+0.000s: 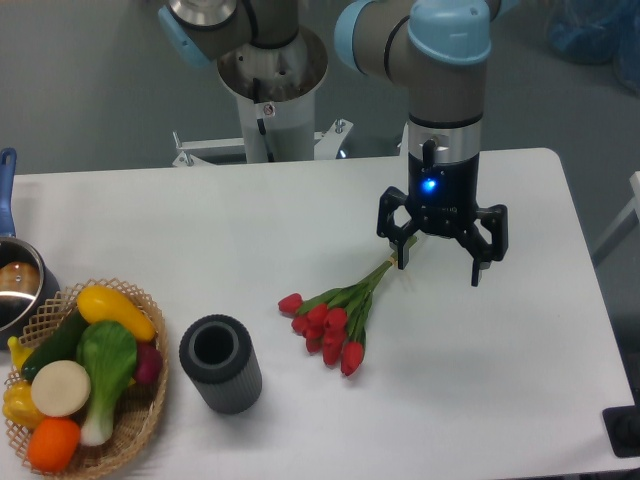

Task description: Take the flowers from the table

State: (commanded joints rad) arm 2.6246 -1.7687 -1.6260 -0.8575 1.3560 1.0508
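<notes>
The flowers [335, 318], a bunch of red tulip buds on green stems, lie on the white table [300, 220] just right of centre. The buds point toward the front left and the stem ends toward the back right. My gripper [441, 267] hangs above the table just past the stem ends, its two dark fingers spread wide. The left finger [405, 255] is well above the stem tips; nothing is held between the fingers.
A dark ribbed cylinder [221, 363] stands upright left of the flowers. A wicker basket [130, 420] of toy vegetables sits at the front left corner. A metal pot [15, 285] with a blue handle is at the left edge. The arm's base [270, 90] rises behind the table.
</notes>
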